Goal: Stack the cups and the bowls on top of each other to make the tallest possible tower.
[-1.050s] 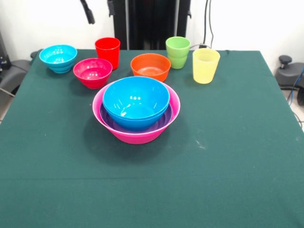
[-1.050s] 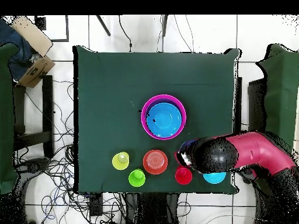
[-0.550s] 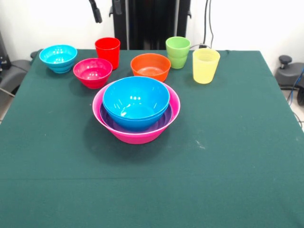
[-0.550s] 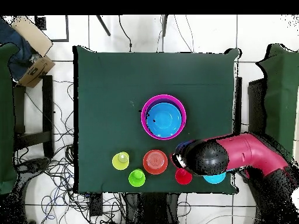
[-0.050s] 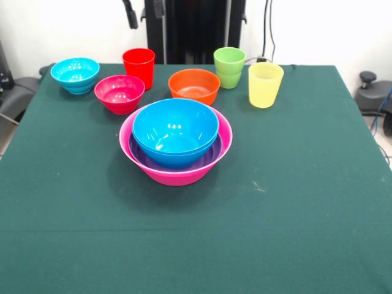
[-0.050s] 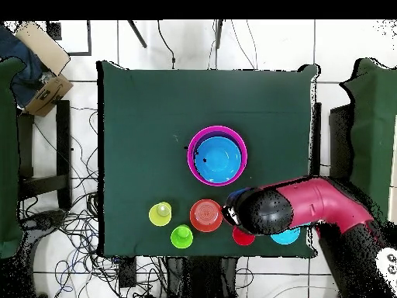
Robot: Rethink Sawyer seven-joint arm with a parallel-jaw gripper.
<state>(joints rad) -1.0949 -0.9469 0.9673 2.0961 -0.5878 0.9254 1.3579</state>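
From overhead the arm (image 6: 310, 208) hides the magenta-red bowl (image 5: 119, 93) — and perhaps half the red cup (image 6: 243, 236).

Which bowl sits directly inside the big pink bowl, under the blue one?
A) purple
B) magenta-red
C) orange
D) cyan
A: in the front view a purple bowl shows as a rim between the pink bowl and the blue bowl nested on top, while the orange, cyan and magenta-red bowls stand apart on the table.
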